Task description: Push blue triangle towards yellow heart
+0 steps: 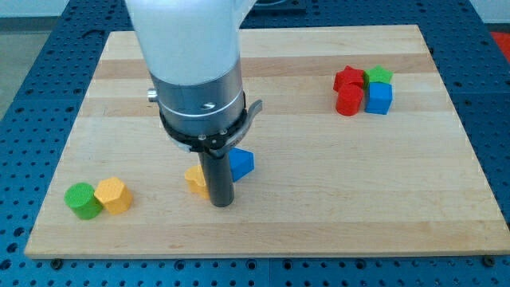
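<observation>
light: bright, even, from overhead | shadows: short and soft beneath the small coloured blocks | glare: mild sheen on pale wooden board [319, 159] | focus: sharp to all edges, no visible distortion

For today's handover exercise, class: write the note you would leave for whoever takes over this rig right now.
My tip is down on the board, between the blue triangle on its right and the yellow heart on its left, just below both.
Not done yet: the triangle sits close to the heart, the rod hiding any gap.
Left: perhaps a last nudge leftward.
The other blocks are far off, untouched.
</observation>
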